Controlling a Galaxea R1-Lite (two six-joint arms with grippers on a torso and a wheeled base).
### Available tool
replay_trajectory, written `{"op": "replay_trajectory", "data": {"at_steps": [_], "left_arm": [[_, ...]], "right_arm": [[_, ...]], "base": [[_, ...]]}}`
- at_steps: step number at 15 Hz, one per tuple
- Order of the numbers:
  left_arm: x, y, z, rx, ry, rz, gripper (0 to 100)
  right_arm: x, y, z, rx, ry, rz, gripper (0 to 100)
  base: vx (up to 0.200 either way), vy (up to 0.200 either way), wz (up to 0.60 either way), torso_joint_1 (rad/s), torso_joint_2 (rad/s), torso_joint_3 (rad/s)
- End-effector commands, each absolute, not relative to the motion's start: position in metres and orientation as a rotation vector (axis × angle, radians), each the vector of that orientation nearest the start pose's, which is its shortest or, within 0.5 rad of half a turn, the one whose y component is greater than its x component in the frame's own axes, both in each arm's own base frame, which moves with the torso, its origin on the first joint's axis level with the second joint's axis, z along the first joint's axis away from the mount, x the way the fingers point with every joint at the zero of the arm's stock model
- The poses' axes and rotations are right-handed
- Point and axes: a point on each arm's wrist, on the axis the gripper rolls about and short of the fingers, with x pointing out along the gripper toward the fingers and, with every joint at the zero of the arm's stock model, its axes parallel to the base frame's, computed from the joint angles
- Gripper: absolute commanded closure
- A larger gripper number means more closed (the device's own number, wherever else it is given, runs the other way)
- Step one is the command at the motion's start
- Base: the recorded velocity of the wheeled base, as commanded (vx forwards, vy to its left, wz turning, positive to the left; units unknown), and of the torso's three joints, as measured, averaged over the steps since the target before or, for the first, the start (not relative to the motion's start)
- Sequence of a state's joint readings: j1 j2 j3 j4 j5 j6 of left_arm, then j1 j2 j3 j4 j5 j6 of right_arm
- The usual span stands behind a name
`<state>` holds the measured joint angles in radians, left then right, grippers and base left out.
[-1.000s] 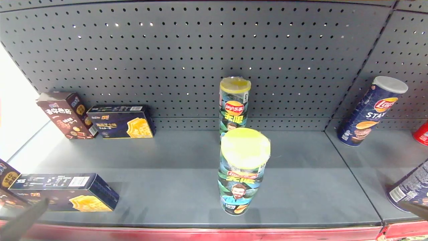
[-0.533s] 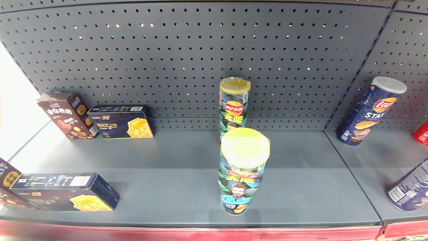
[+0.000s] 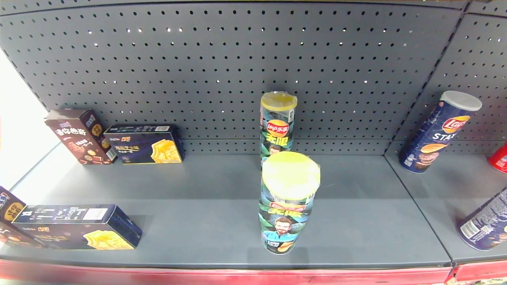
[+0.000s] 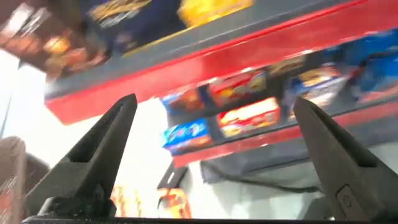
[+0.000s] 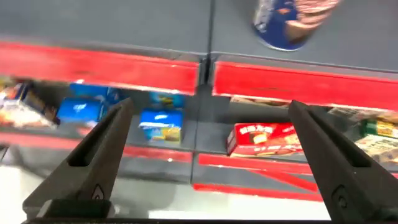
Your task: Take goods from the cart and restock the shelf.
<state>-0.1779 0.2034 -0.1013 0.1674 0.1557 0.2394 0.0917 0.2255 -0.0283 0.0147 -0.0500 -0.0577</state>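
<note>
2 placed: front yellow-lidded green crisp tube (image 3: 287,202) and rear matching tube (image 3: 278,118), upright on the grey metal shelf (image 3: 190,198). Wide open, empty: left pincer (image 4: 214,102), right pincer (image 5: 211,104). More stock probably due.

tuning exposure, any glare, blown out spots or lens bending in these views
Head view: blown-out white patch left of the shelf; the lens bends the scene, so the blue can leans outward; shadows soft. Left wrist view: washed-out white beside the red shelf edge. Right wrist view: evenly lit.

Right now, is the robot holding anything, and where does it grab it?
Nothing is held. The left gripper and the right gripper are both open and empty.
</note>
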Motion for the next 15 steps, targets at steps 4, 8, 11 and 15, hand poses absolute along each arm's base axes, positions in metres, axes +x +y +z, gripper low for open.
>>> {"op": "replay_trajectory", "data": {"at_steps": [4, 8, 11, 15], "left_arm": [[-0.019, 0.004, 0.089, 0.252, 0.221, 0.093, 0], [-0.026, 0.004, 0.087, 0.203, 0.141, 0.111, 0], [-0.019, 0.001, 0.084, 0.185, 0.038, -0.005, 0], [-0.019, 0.000, 0.083, 0.126, 0.021, -0.058, 0]], "right_arm": [[-0.022, -0.001, 0.075, 0.004, 0.009, -0.051, 0], [-0.022, -0.001, 0.076, 0.000, 0.008, -0.038, 0], [-0.022, -0.001, 0.076, 0.000, 0.008, -0.038, 0], [-0.022, -0.001, 0.076, 0.000, 0.008, -0.038, 0]], "base": [[0.000, 0.000, 0.00, 0.000, 0.00, 0.000], [0.000, 0.000, 0.00, 0.000, 0.00, 0.000], [0.000, 0.000, 0.00, 0.000, 0.00, 0.000], [0.000, 0.000, 0.00, 0.000, 0.00, 0.000]]}}
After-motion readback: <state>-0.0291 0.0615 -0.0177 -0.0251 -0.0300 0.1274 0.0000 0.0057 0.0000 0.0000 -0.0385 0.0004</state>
